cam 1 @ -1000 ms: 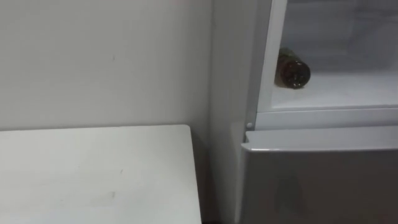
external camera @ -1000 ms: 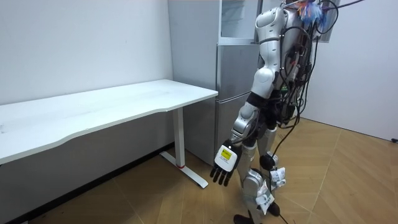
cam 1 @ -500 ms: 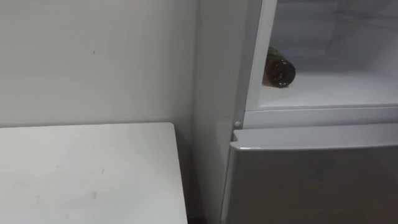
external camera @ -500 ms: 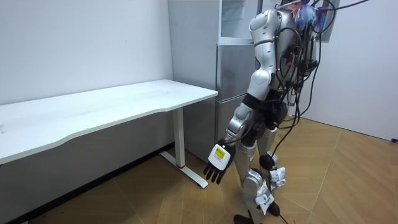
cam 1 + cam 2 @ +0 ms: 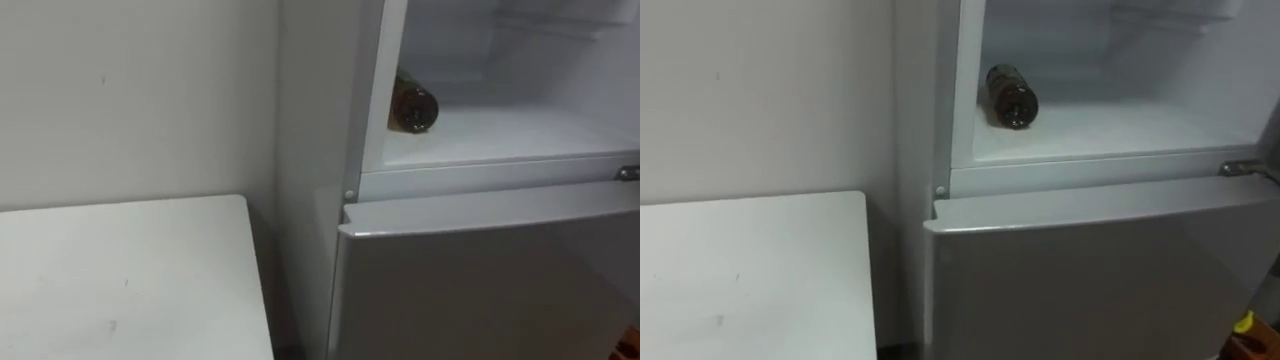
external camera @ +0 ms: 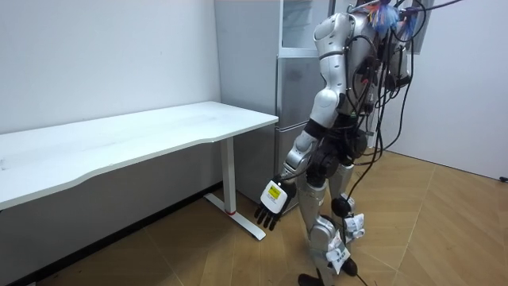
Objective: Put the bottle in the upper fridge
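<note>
Upper fridge compartment (image 5: 520, 130), door open, seen from the robot's head. The bottle (image 5: 412, 103), dark glass, lies on its side on the white compartment floor at the left front corner. It sits just beside the left wall, with one round end turned towards the front edge. No hand touches it. Below the compartment, the grey lower door (image 5: 480, 285) is closed. A small metal hinge bracket (image 5: 628, 172) sits at the right end of the ledge between the two. A white table (image 5: 120, 285) stands to the left of the fridge, its right edge near the fridge's side and its far edge along the white wall (image 5: 130, 90).

In the room view the robot stands upright on the wooden floor (image 6: 444, 230), directly in front of the fridge and off the table's end. Its left hand (image 6: 270, 208) hangs low beside its thigh, empty, fingers loosely spread and pointing down.
</note>
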Controlling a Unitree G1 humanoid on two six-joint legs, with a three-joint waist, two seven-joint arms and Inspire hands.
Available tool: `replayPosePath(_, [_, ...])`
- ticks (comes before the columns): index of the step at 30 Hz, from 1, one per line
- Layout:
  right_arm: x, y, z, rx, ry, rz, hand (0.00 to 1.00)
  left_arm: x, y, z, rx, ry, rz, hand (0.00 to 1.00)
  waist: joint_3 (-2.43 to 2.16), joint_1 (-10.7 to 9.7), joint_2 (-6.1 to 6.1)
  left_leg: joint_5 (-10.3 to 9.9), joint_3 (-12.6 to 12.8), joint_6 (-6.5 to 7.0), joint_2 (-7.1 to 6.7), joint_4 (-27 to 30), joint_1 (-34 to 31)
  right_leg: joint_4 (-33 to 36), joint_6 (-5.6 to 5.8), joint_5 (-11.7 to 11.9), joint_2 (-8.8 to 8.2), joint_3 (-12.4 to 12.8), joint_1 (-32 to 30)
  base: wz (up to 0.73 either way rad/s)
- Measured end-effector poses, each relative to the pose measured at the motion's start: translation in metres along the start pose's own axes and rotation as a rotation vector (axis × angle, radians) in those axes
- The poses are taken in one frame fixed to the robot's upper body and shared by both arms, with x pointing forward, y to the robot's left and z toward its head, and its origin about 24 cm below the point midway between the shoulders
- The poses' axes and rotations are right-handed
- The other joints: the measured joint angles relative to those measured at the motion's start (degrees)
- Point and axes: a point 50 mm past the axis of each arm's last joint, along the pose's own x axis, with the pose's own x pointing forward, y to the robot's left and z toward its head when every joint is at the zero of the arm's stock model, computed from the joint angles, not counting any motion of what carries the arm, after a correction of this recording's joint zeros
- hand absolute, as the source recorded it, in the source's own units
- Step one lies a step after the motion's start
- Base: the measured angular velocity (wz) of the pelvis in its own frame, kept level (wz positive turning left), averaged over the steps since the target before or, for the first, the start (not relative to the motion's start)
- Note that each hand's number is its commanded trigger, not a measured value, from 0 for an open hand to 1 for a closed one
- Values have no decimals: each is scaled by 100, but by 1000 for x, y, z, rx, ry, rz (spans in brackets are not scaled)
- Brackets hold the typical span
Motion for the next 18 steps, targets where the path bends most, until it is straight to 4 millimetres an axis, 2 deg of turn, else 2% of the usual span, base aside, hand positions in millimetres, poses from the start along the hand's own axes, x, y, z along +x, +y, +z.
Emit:
replayPosePath(4, [-7,8,23,82,-80,9,0,-2,1,-6,6,11,2,0,-1,-27,-7,-1,-2,1,-6,-7,-23,-4,3,1,1,-12,-38,0])
replayPosePath(14, [-12,12,34,75,-131,17,0,-4,1,-24,4,76,-3,0,2,16,46,2,14,1,-12,7,-44,21,8,4,-5,-14,-83,0])
replayPosePath(18, [-19,17,52,92,-216,47,0,-5,1,-27,5,91,-5,0,2,2,36,2,21,1,-9,13,-42,29,7,-2,-3,-3,-87,0])
